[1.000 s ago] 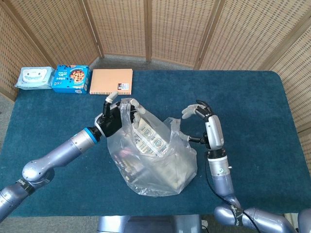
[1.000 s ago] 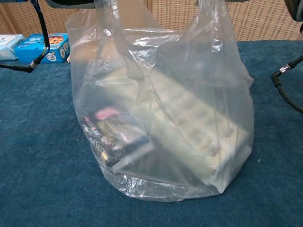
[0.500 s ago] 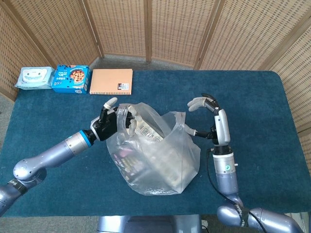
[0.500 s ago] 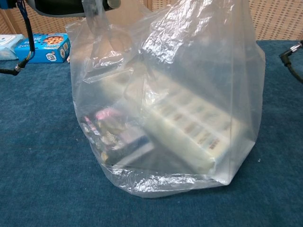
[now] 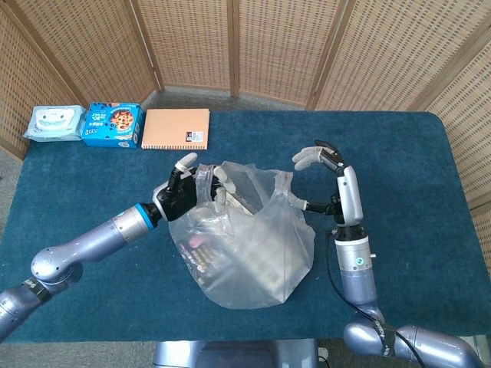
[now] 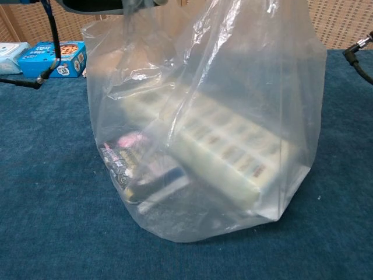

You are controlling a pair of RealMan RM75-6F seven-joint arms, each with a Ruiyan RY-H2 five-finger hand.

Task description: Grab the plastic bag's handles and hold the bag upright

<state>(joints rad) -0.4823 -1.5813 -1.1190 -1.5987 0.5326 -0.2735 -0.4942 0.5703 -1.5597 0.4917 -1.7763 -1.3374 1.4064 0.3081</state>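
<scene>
The clear plastic bag stands on the blue table and fills the chest view. Inside it lie a long white labelled box and a dark pack with pink print. My left hand grips the bag's left handle at the rim. My right hand is raised just right of the bag's right handle, fingers close together and half curled; only its thumb reaches toward the plastic. The chest view cuts off both hands at its top edge.
At the table's back left lie a pale wipes pack, a blue cookie box and an orange notebook. A wicker screen stands behind the blue tabletop. A black cable hangs at the right.
The bag's right side has risen and its mouth has stretched wider. My left hand has shifted right with its handle. My right hand has lifted up.
</scene>
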